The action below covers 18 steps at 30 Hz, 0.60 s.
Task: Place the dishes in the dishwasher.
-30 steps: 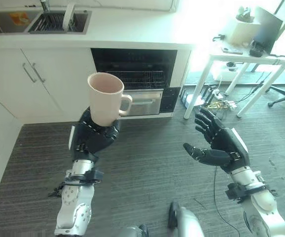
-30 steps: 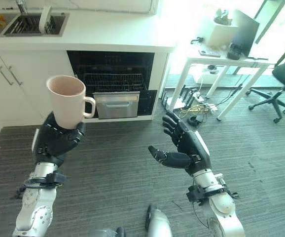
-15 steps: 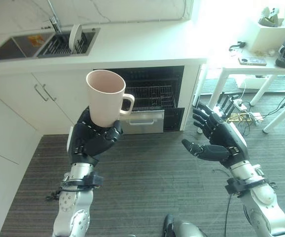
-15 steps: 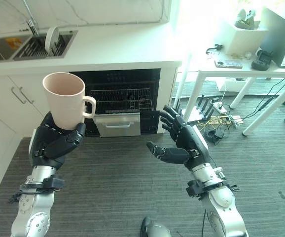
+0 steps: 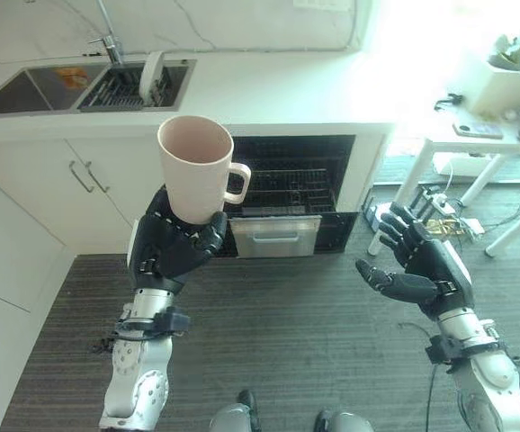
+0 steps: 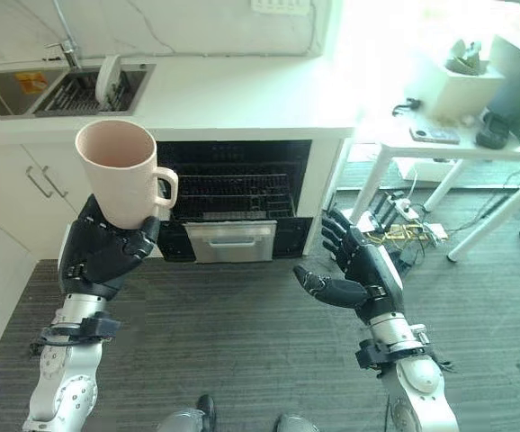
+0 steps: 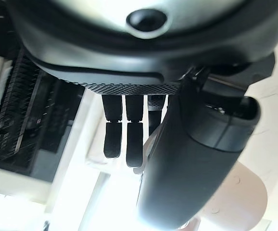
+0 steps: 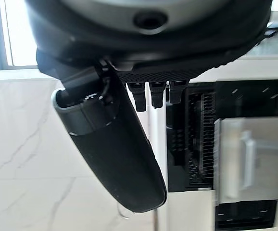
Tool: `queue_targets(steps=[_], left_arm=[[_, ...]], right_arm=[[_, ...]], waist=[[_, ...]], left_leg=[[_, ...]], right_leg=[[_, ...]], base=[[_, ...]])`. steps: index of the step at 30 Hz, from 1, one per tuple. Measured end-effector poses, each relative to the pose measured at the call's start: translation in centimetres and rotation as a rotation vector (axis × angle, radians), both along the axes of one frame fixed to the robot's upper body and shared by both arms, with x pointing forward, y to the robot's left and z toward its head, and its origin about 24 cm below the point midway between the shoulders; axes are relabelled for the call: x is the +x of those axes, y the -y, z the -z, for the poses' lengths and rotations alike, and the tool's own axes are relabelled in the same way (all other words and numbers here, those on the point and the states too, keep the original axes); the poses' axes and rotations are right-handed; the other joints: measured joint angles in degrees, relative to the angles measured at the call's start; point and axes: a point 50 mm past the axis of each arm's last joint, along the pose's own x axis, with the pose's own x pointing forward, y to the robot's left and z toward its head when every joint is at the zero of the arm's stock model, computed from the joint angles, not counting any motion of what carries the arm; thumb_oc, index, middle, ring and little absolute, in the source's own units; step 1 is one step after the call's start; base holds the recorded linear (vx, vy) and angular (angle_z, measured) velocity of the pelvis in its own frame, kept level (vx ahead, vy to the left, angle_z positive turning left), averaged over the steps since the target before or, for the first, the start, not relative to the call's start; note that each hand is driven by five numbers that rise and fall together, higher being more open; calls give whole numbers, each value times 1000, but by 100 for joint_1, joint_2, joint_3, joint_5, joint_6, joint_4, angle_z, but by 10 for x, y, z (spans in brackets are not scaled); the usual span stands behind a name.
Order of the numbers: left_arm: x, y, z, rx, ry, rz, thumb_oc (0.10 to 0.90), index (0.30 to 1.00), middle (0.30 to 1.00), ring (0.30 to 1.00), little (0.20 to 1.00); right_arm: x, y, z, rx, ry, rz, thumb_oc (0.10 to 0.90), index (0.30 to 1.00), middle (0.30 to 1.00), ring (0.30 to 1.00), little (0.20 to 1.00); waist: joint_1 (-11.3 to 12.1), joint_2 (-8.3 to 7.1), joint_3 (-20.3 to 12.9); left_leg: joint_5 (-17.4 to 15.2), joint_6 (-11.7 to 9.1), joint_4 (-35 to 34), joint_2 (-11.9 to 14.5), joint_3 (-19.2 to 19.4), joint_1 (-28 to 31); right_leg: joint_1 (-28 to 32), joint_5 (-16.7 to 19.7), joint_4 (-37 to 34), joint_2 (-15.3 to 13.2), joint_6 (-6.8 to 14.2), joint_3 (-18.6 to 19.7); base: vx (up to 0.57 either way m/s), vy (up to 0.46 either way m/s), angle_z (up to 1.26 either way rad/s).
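The left hand holds a pink mug upright, fingers curled round its base, before the open dishwasher under the counter. The right hand hovers open over bare floor. Since a second ago the dishwasher sits more central in view; the mug remains gripped.

We see two silver-grey forearms of smooth rounded shells, each ending in a dark band at the wrist. Beyond it, the left robot hand and the right robot hand are black, with segmented fingers and a finely textured strip across the palm.
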Motion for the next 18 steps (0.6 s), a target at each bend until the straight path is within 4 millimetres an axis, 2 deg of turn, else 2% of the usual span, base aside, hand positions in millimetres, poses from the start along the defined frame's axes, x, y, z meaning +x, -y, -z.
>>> queue_targets(steps=[3,4,5,7,9,10,11,13,14,15,16,17,18], left_arm=[[1,-1,-4,0,12,-8,400,300,300,300,300],[1,-1,-3,0,2,-17,400,300,300,300,300],[2,-2,-3,2,-8,-18,400,300,300,300,300],[-2,-4,2,20,-33,-34,400,300,300,300,300],[-3,-6,4,22,-46,-46,400,300,300,300,300],[-5,-8,7,49,-70,-64,400,300,300,300,300],[-7,-12,8,73,-87,-78,400,300,300,300,300],[-7,-18,6,99,-85,-102,400,300,300,300,300],[-6,-18,6,102,-86,-113,400,300,300,300,300],[-4,-16,8,101,-98,-110,400,300,300,300,300],[-2,-15,13,90,-113,-113,400,300,300,300,300],[-1,-17,13,100,-116,-113,400,300,300,300,300],[1,-17,12,111,-113,-108,400,300,300,300,300]], right_arm=[[5,-9,-2,14,16,-28,800,900,900,900,900],[7,-12,-3,20,22,-37,800,900,900,900,900],[7,-12,-3,21,22,-36,800,900,900,900,900],[6,-12,-2,26,16,-35,800,900,900,900,900],[5,-13,-1,36,16,-30,800,900,900,900,900],[4,-15,2,41,1,-39,800,900,900,900,900],[3,-19,4,38,-12,-61,800,900,900,900,900],[7,-23,0,38,5,-85,800,900,900,900,900],[10,-23,-4,24,21,-94,800,900,900,900,900],[11,-22,-5,15,22,-93,800,900,900,900,900],[11,-23,-3,23,16,-89,800,900,900,900,900],[9,-24,-3,32,21,-88,800,900,900,900,900],[7,-24,-2,33,20,-84,800,900,900,900,900]], waist=[[52,-31,-2],[104,-36,-1],[150,-42,1],[145,-49,-1],[136,-87,5],[31,-74,8],[13,-103,-1],[60,-194,23],[35,-233,37],[-13,-218,72],[-88,-279,103],[-199,-331,148],[-262,-306,188]], left_leg=[[-133,198,57,-245,-2,82],[-184,241,44,-304,-7,119],[-260,310,28,-323,-19,168],[-275,363,-84,-307,-10,316],[-333,444,-91,-319,-14,380],[-343,472,-158,-274,90,448],[-338,471,-247,-228,254,526],[-408,340,-234,-301,479,445],[-412,290,-245,-364,596,386],[-406,199,-292,-488,556,377],[-661,-522,-261,-544,652,379],[-945,247,528,-465,431,160],[-1113,272,788,-367,242,90]], right_leg=[[125,159,-81,-163,-18,122],[145,325,-139,-175,14,175],[207,428,-193,-173,109,183],[322,665,-175,-184,173,189],[156,902,193,-169,352,227],[-382,950,1016,-298,365,388],[-447,862,324,-269,248,83],[-726,874,-212,-343,303,-158],[-931,934,-239,-447,332,-146],[-1092,1035,-287,-543,364,-11],[-1277,1195,-363,-613,338,264],[-1373,1204,-322,-727,640,570],[-1538,1224,-103,-762,787,717]], base=[[197,215,20],[234,221,3],[149,132,7],[131,130,2],[119,44,-13],[114,-196,-46],[128,-297,-59],[138,-308,-73],[196,-286,-46],[298,-394,-18],[277,-332,24],[325,-413,35],[264,-348,31]])
